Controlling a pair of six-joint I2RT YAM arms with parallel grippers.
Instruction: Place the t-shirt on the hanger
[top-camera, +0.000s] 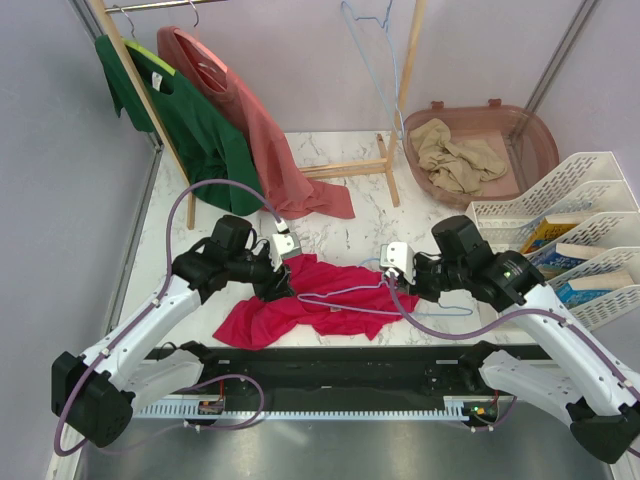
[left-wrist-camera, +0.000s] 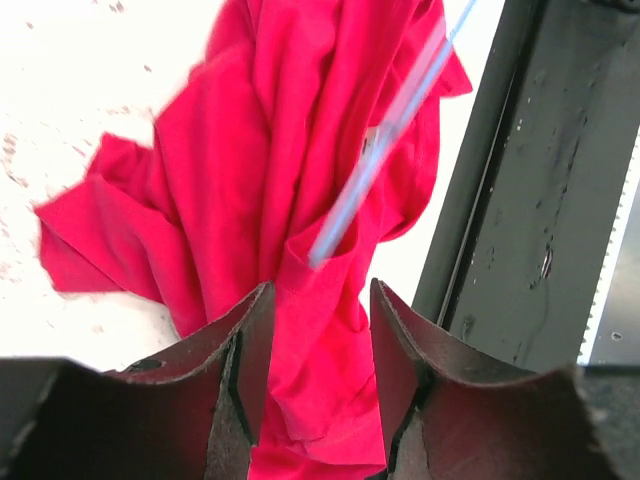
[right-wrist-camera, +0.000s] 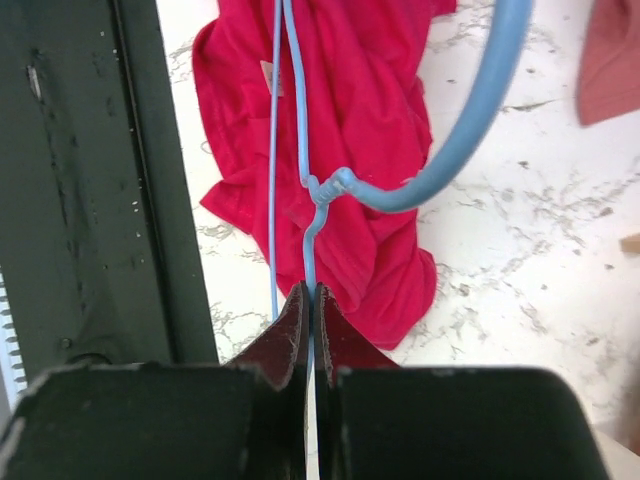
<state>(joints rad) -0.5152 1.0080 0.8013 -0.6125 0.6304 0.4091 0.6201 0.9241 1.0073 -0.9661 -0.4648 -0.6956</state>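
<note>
– where's the shirt on your feed?
– i see the t-shirt (top-camera: 290, 312) crumpled on the table (top-camera: 345, 238), near the front edge, between my two arms. the hanger (top-camera: 345, 293) lies across it, and one end goes over a fold of the cloth.
– and the claws?
– my right gripper (right-wrist-camera: 310, 300) is clenched on the hanger's wire, close to the twist at the hook's base. my left gripper (left-wrist-camera: 320, 300) is released, fingers parted, with red cloth running between them.
</note>
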